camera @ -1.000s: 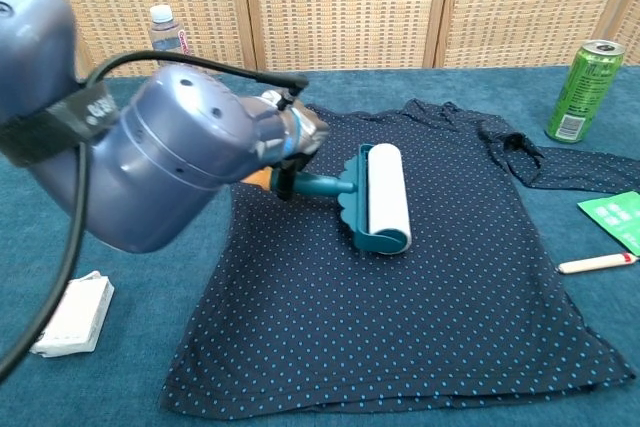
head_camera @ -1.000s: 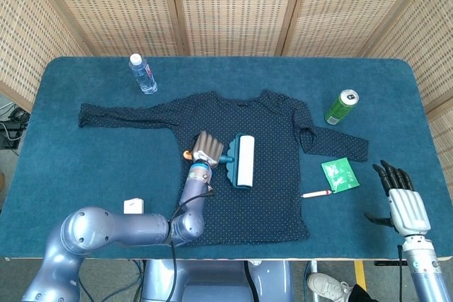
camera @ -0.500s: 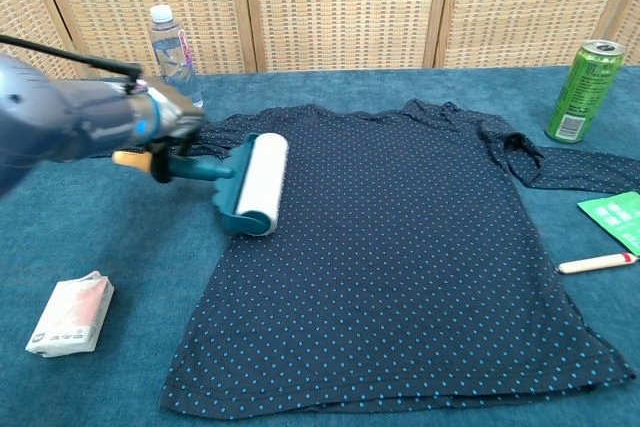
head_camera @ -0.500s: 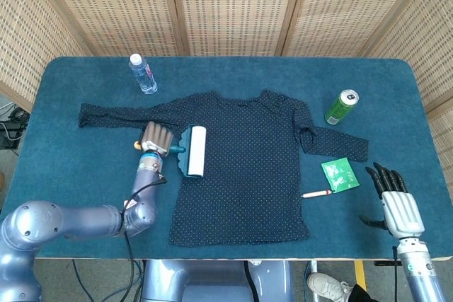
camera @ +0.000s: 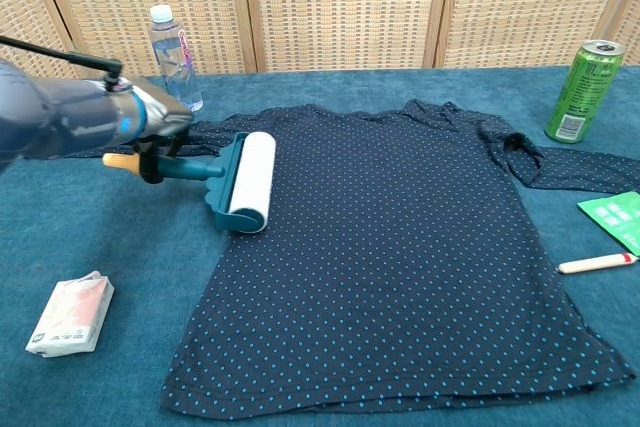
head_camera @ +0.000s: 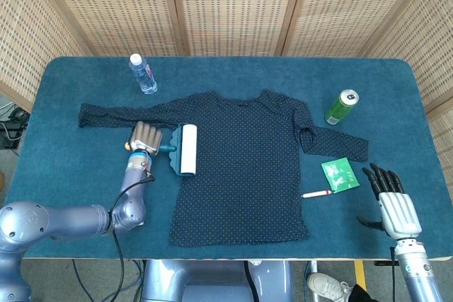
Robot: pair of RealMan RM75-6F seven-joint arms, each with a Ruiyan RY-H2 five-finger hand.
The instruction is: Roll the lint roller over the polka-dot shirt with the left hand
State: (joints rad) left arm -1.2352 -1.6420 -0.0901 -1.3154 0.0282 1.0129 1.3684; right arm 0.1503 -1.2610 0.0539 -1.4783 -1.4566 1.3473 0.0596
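Observation:
A dark navy polka-dot shirt [head_camera: 248, 167] [camera: 400, 247] lies flat in the middle of the blue table, sleeves spread out. The lint roller [head_camera: 186, 149] [camera: 246, 183], teal frame with a white roll, rests on the shirt's left edge below the left sleeve. My left hand [head_camera: 144, 138] [camera: 150, 127] grips its teal handle, whose orange end pokes out on the left. My right hand [head_camera: 393, 199] hovers at the table's front right corner, fingers apart and holding nothing; the chest view does not show it.
A water bottle [head_camera: 143, 74] [camera: 168, 42] stands at the back left, a green can [head_camera: 341, 107] [camera: 580, 90] right of the shirt. A green packet [head_camera: 340, 175] [camera: 615, 217] and a pen [head_camera: 317, 193] [camera: 596, 263] lie near the right sleeve. A small white pack [camera: 70, 313] lies front left.
My left hand has drawn the lint roller leftward across the shirt, from the chest area to its left edge. The right hand has shifted slightly.

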